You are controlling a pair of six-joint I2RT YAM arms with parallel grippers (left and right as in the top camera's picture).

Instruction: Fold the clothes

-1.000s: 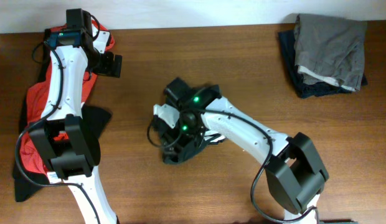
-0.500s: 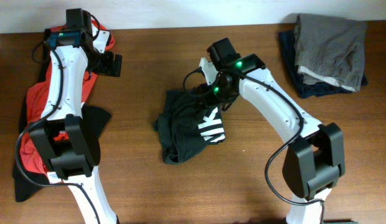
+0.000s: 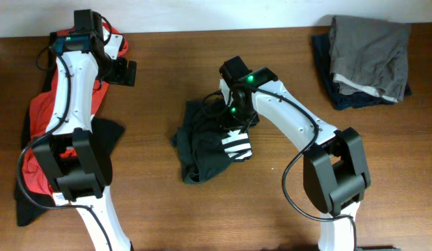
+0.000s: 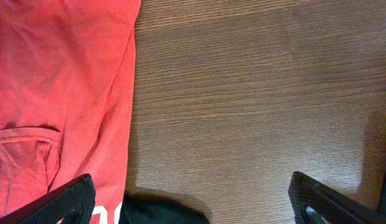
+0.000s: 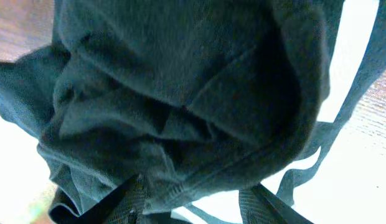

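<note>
The black T-shirt with white letters (image 3: 210,148) lies crumpled at the table's middle. My right gripper (image 3: 233,115) sits at its far edge, and in the right wrist view its fingers (image 5: 196,202) are closing on a bunched hem of the dark fabric (image 5: 180,93), which fills that view. The red T-shirt (image 3: 40,115) lies at the far left, and its edge shows in the left wrist view (image 4: 56,93). My left gripper (image 3: 124,72) (image 4: 193,208) is open and empty over bare wood beside the red shirt.
A stack of folded grey and dark clothes (image 3: 369,59) sits at the back right. Another dark cloth (image 3: 108,134) pokes out from under the red shirt and shows in the left wrist view (image 4: 162,214). The wooden table (image 3: 160,216) ends at a white wall behind.
My right gripper went from the shirt's middle to its far edge, uncovering the black shirt's white letters, then shifted slightly left. The left arm has not moved.
</note>
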